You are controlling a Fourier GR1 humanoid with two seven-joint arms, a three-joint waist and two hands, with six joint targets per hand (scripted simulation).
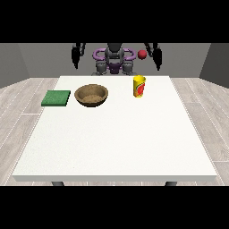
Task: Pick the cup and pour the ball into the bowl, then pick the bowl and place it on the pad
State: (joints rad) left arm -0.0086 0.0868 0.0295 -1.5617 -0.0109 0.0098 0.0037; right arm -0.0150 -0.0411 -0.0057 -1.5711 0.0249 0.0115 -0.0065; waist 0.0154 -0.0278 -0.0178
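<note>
Fingers: hand at the view's right (156,57) hangs pointing down, above and behind the cup; can't tell if its fingers are spread or curled, too small. Nothing visibly held in it. Hand at the view's left (77,56) likewise hangs down, well apart from the cup, far side of the bowl; finger state can't be told either. Both hands are up off the desk, apart from every object.

Red ball (142,54) shows in the air above the cup, just beside the hand at the view's right, on its inner side; can't tell if hand and ball touch. It's not in the cup and not in the bowl.

Yellow cup (139,86) w/ red marking stands upright on the white desk (116,147), near the back edge. Brown bowl (91,95) sits upright to the view-left of the cup, near but not touching; inside looks bare. Green pad (56,98) lies flat further view-left, beyond the bowl from the cup, close to the desk's left edge, apart from the bowl.

Robot torso (114,60) stands behind the desk, back of the cup and slightly view-left of it.
</note>
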